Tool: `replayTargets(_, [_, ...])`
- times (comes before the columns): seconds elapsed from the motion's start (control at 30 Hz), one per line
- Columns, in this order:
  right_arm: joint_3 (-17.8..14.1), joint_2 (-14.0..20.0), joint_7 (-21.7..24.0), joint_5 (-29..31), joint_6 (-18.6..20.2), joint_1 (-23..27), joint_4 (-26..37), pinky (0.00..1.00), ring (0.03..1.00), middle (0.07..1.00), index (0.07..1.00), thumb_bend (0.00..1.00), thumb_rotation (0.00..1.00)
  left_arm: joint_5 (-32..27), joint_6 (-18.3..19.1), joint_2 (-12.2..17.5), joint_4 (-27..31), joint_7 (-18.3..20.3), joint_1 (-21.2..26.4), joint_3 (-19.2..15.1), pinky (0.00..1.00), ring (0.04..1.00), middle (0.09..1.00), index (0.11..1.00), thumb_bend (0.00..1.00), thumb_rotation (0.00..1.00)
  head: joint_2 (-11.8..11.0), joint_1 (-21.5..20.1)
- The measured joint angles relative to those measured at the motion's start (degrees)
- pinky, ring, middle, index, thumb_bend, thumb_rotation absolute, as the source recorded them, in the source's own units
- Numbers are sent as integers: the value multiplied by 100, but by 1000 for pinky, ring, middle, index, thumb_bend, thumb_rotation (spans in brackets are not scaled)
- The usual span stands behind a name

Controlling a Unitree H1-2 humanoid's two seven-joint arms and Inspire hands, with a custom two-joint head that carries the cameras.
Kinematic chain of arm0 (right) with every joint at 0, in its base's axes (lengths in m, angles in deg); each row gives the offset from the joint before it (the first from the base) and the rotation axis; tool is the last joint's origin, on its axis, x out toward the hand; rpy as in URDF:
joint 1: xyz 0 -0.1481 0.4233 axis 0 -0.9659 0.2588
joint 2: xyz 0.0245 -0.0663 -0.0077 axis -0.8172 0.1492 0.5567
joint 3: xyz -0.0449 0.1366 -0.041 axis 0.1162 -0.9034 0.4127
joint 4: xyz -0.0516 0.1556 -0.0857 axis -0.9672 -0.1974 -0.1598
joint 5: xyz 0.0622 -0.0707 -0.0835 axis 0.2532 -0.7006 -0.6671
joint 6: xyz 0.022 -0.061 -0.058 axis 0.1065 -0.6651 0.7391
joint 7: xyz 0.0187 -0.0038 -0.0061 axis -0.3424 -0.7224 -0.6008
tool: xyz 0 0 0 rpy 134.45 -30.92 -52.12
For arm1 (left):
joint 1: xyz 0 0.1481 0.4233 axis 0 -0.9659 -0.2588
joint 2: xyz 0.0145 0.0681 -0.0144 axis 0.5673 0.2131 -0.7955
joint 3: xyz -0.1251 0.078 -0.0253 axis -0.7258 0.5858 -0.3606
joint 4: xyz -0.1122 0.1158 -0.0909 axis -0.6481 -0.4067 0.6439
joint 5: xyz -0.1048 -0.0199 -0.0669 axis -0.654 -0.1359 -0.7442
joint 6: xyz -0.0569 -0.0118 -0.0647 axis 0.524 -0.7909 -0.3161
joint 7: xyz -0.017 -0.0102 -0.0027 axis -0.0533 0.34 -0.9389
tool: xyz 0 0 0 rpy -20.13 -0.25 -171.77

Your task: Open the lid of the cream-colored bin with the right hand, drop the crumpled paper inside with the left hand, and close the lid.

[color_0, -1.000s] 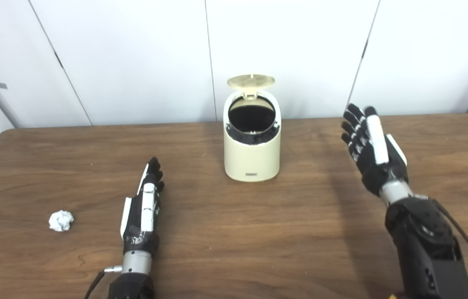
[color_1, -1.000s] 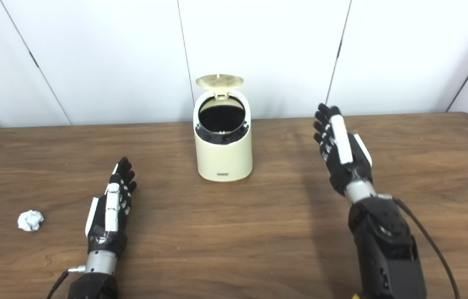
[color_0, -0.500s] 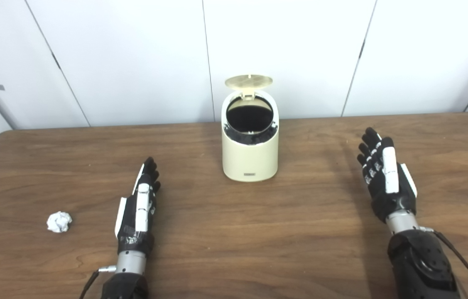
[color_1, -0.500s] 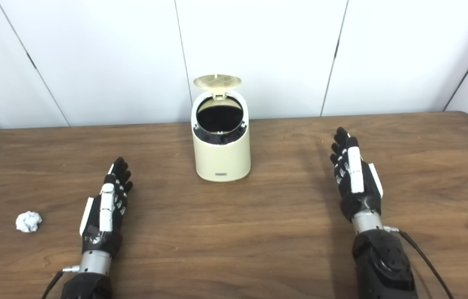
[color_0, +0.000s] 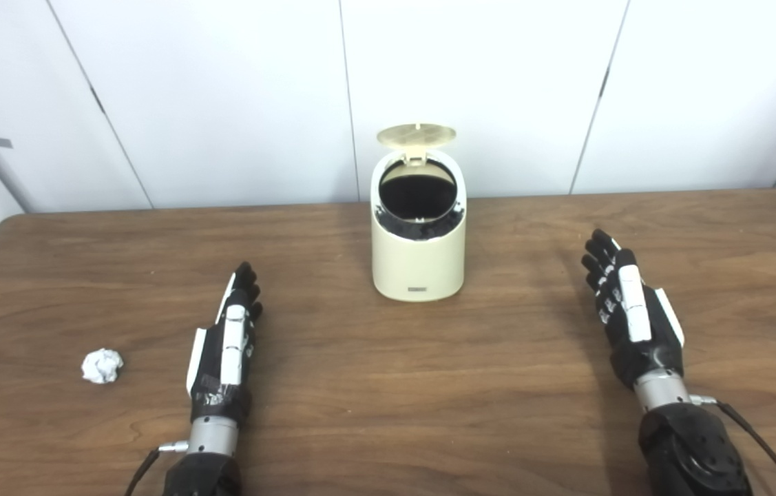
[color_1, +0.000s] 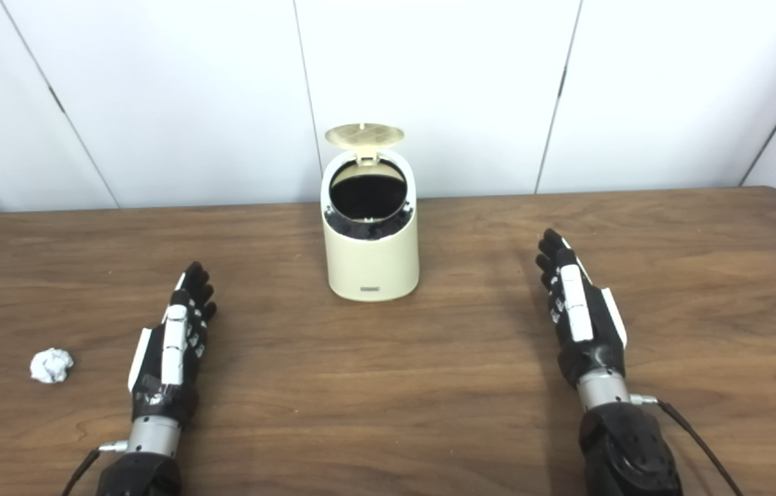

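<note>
Fetching the paper ball (color_0: pixel 101 365) comes next: bin (color_0: pixel 418 255) lid (color_0: pixel 416 133) up, left hand (color_0: pixel 226 348) and right hand (color_0: pixel 632 317) flat, fingers straight, empty; reach leftward, pinch gently.

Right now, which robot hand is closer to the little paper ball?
Left. The left hand lies just to the right of the crumpled paper; the right hand is far across the table, past the bin.

The table (color_0: pixel 388 399) is brown grained wood with a dull sheen, the cream bin (color_0: pixel 418 265) smooth matt plastic, the paper ball (color_0: pixel 101 365) white and crinkled.
</note>
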Motion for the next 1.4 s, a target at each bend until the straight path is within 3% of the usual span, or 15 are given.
replayTargets(0.17, [-239, 46, 128, 273, -232, 7, -276, 1000, 977, 962, 932, 481, 972, 133, 150, -24, 153, -19, -50, 54, 1000, 1000, 990, 1000, 477, 899, -79, 448])
replayTargets(0.33, [-373, 115, 287, 483, -505, 52, -491, 1000, 980, 971, 948, 482, 982, 204, 195, -56, 191, -27, -63, 79, 1000, 1000, 999, 1000, 459, 828, -167, 782])
replayTargets(0.57, [-438, 104, 336, 653, -463, 47, -447, 979, 940, 935, 909, 492, 922, 550, 380, 52, 275, -116, 14, 88, 1000, 1000, 985, 997, 576, 777, -448, 1599])
replayTargets(0.73, [-372, 2, 215, 611, -127, -125, -29, 899, 895, 897, 868, 496, 908, 655, 398, 117, 435, -171, 45, 18, 1000, 995, 968, 986, 622, 506, -571, 1906])
replayTargets(0.87, [-308, 6, 127, 431, -14, -132, 277, 815, 837, 845, 836, 451, 900, 794, 457, 365, 780, -183, 72, -126, 1000, 994, 963, 984, 668, 397, -607, 2031])
replayTargets(1.0, [-270, 5, 27, 284, 73, -144, 394, 790, 819, 828, 815, 411, 880, 882, 607, 620, 1028, -188, 128, -262, 986, 980, 951, 974, 719, 388, -633, 2109])
replayTargets(1.2, [-278, 2, 10, 326, 188, -172, 520, 743, 793, 810, 793, 411, 797, 1117, 983, 947, 1487, -171, 127, -458, 944, 957, 933, 938, 839, 289, -668, 2233])
replayTargets(1.4, [-272, -13, -88, 295, 410, -178, 631, 727, 788, 808, 782, 377, 774, 1852, 1370, 1561, 1928, -101, 124, -537, 925, 957, 952, 920, 871, 189, -659, 2338])
